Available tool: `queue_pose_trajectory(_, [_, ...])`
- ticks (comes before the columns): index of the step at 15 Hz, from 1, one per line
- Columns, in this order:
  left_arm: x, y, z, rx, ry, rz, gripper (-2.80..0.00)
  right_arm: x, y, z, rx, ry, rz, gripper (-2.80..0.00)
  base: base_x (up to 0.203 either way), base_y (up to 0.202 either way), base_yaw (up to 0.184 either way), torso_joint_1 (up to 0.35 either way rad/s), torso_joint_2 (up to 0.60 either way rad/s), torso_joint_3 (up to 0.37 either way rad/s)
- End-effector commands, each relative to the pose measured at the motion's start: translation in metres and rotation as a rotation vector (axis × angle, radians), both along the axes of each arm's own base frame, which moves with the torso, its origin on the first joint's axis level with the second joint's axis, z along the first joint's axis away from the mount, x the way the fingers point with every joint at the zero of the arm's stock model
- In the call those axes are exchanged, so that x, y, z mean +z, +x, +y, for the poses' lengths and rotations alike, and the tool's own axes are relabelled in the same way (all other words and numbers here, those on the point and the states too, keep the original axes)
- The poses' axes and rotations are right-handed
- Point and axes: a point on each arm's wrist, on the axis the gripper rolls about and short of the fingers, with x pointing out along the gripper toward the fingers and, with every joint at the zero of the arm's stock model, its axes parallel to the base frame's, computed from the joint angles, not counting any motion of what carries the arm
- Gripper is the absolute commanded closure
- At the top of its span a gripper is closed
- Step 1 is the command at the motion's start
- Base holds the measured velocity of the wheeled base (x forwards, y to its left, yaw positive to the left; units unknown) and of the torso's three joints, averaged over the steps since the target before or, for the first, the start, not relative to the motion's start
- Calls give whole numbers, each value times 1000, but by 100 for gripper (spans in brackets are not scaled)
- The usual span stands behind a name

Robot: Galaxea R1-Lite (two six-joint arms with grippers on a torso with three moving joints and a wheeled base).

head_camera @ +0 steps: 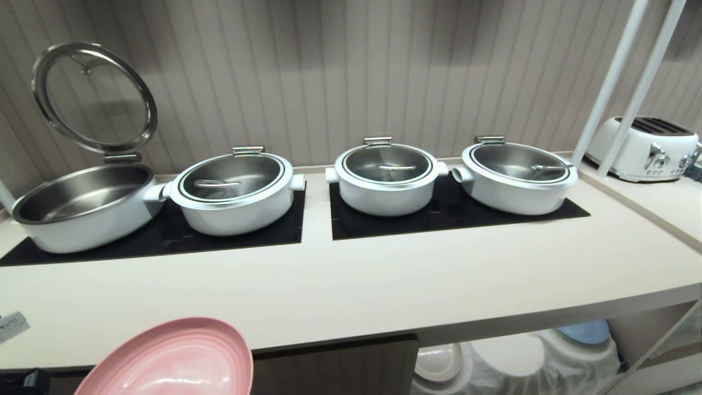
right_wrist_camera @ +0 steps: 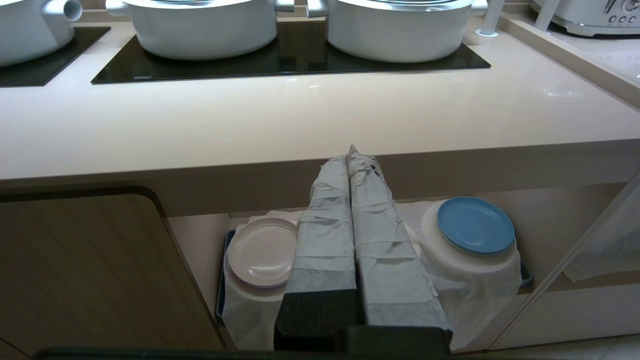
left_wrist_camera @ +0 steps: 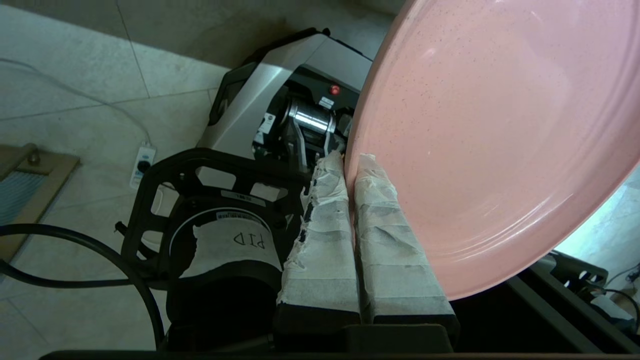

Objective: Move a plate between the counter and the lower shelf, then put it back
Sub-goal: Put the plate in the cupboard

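Plate (head_camera: 170,359), pink and round, shows in the head view at the low edge of the picture, tilted, in front of the tabletop (head_camera: 351,285) and not resting on it. The left tool is not visible in this view; only the plate that it carries is seen. Beyond the plate, on the tabletop, stand four white pots (head_camera: 386,178) on the black hob panels (head_camera: 449,216), and a white toaster (head_camera: 644,148) is far off at the right end. Under the tabletop the lower shelf (head_camera: 625,334) is open, with a cream plate (head_camera: 439,362) and a blue plate (head_camera: 587,332) on white cloth mounds; the middle mound (head_camera: 507,354) is bare.

In the left wrist view, the left tool (left_wrist_camera: 352,162) has its two taped fingers (left_wrist_camera: 325,240) pressed together on the rim of the plate (left_wrist_camera: 500,140), so it is clamped on the plate. The plate stands out past the fingertips, steeply tilted, above the robot base (left_wrist_camera: 280,105) and the tiled floor (left_wrist_camera: 75,90).

In the right wrist view, the right tool (right_wrist_camera: 352,152) holds nothing and its taped fingers lie together. It hangs in front of the tabletop edge (right_wrist_camera: 500,160). Past it, the cream plate (right_wrist_camera: 262,252) sits on one side and the blue plate (right_wrist_camera: 475,225) on the other.

I judge the task is in the middle: the plate is in the air, and it is not yet set down on the tabletop or on the shelf.
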Motion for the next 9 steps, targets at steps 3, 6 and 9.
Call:
queue_pose_trajectory(3, [0, 0, -1, -25, -27, -17, 0, 0, 0, 0, 0, 0, 0, 0, 0, 0, 0, 0, 0, 0])
queue_pose_trajectory(6, [0, -2, -1, -27, -26, -20, 0, 0, 0, 0, 0, 0, 0, 0, 0, 0, 0, 0, 0, 0])
queue_pose_trajectory(9, [0, -1, -2, -31, -38, -24, 0, 0, 0, 0, 0, 0, 0, 0, 0, 0, 0, 0, 0, 0])
